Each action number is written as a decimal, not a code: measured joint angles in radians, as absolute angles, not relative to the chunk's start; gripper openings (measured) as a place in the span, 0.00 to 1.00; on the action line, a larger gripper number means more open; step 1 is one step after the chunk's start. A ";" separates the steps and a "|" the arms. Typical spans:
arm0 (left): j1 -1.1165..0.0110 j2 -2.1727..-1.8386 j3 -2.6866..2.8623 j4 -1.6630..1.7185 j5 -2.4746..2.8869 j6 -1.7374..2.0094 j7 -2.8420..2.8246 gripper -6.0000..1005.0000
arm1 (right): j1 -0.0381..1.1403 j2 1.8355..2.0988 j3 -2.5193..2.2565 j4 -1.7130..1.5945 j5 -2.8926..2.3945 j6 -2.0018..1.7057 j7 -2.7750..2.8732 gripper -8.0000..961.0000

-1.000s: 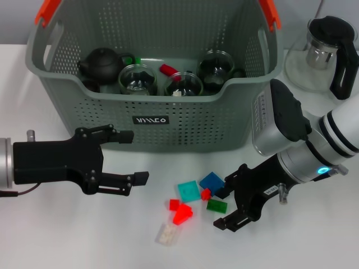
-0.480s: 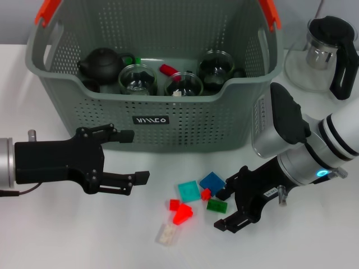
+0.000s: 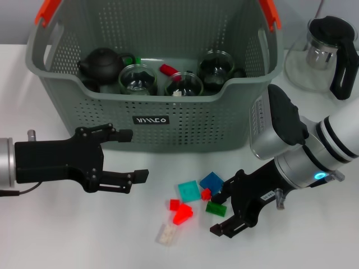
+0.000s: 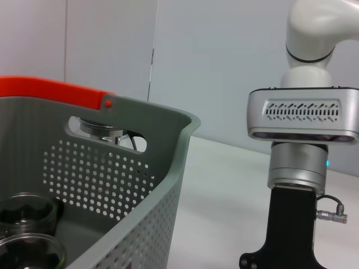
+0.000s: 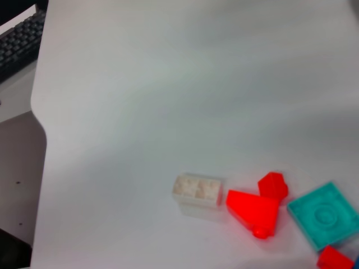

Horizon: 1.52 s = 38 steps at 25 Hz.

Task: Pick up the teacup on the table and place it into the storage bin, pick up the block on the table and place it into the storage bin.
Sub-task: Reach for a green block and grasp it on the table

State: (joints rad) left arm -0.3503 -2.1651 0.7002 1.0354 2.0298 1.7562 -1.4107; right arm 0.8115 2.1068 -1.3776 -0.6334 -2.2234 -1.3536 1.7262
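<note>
A plain white table point(image 3: 67, 235) carries everything, with a pale wall behind it in the left wrist view and, in the right wrist view, the table's edge with a black keyboard point(image 5: 19, 42) beyond it. The storage bin point(image 3: 168, 120) stands at the back of the table, its orange handle ends at the upper corners; inside it sit a dark teapot point(image 3: 102, 63), three glass teacups point(image 3: 137, 79) and small red and green pieces. To the bin's right, on the table, is a glass pitcher with a black lid and handle point(image 3: 328, 53). In front of the bin lies a loose cluster of blocks: a teal square point(image 3: 189, 190), a blue square point(image 3: 212, 181), a green block point(image 3: 216, 207), red blocks point(image 3: 180, 213) and a whitish block point(image 3: 168, 234) nearest the front edge. The right gripper point(image 3: 224, 210) is low over the table with its fingers spread, the green block between them and slightly turned by the finger against it. The left gripper point(image 3: 134, 156) hovers just in front of the bin's left half, jaws wide apart and holding nothing, clear of the blocks.
</note>
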 joint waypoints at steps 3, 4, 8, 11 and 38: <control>-0.351 -2.165 0.697 1.034 2.031 1.756 -1.409 0.94 | 0.810 2.107 -1.385 -0.633 -2.223 -1.360 1.729 0.75; -0.351 -2.165 0.696 1.033 2.031 1.756 -1.408 0.94 | 0.808 2.106 -1.386 -0.635 -2.223 -1.363 1.729 0.75; -0.351 -2.164 0.696 1.033 2.031 1.756 -1.408 0.94 | 0.804 2.106 -1.385 -0.643 -2.215 -1.373 1.729 0.74; -0.351 -2.164 0.696 1.033 2.031 1.756 -1.408 0.94 | 0.804 2.103 -1.384 -0.644 -2.202 -1.386 1.726 0.74; -0.350 -2.166 0.696 1.031 2.027 1.758 -1.409 0.94 | 0.805 2.103 -1.385 -0.654 -2.202 -1.361 1.723 0.71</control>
